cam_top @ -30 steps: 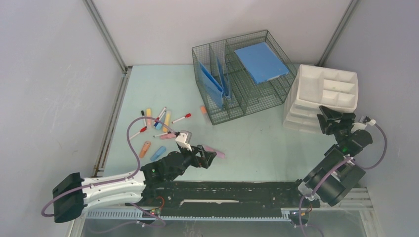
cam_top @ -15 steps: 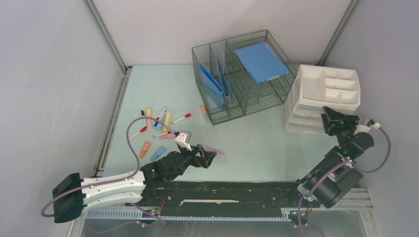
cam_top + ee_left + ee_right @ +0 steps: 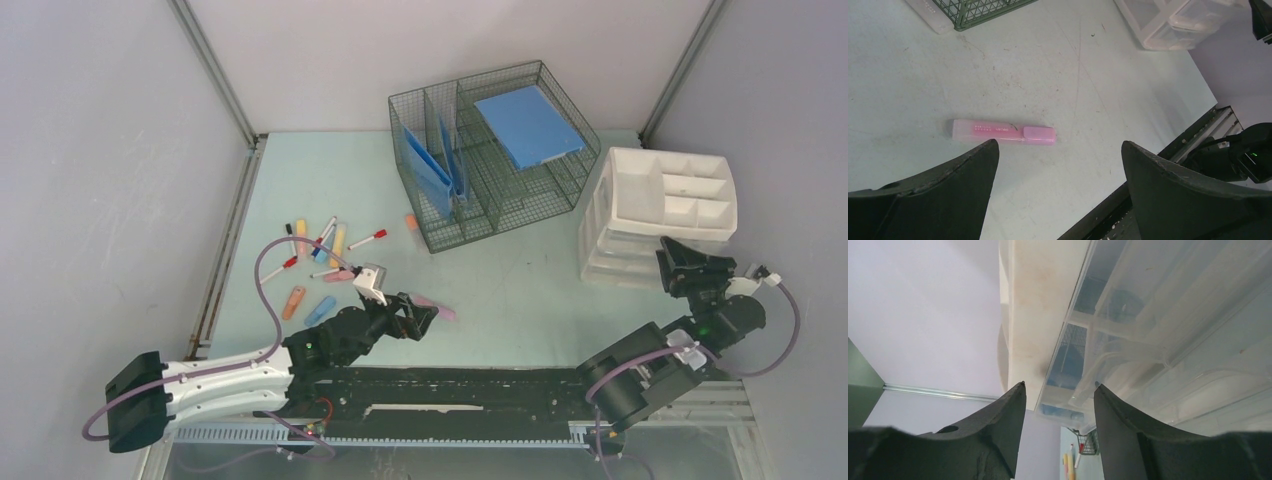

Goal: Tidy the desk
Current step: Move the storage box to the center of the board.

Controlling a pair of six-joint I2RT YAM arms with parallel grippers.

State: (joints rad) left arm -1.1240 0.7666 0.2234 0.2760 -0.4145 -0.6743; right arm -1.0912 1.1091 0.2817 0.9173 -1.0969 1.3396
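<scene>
Under my left gripper [image 3: 1058, 150], jaws wide: pink highlighter [image 3: 1003, 131] flat on desk [image 3: 1048, 60], untouched. Advise square descent, straddle barrel, then close. Right gripper [image 3: 1059, 387] part-closed about drawer unit [image 3: 1128, 315] edge; cannot tell if gripping.

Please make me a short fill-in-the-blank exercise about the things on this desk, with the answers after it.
1. The highlighter on the desk below the left gripper is ___ in colour.
2. The left gripper's jaws are ___.
3. The notebook lying flat on the wire basket is ___.
4. The right gripper is beside the drawer unit, whose top tray is ___.
Answers: pink; open; blue; white.
</scene>
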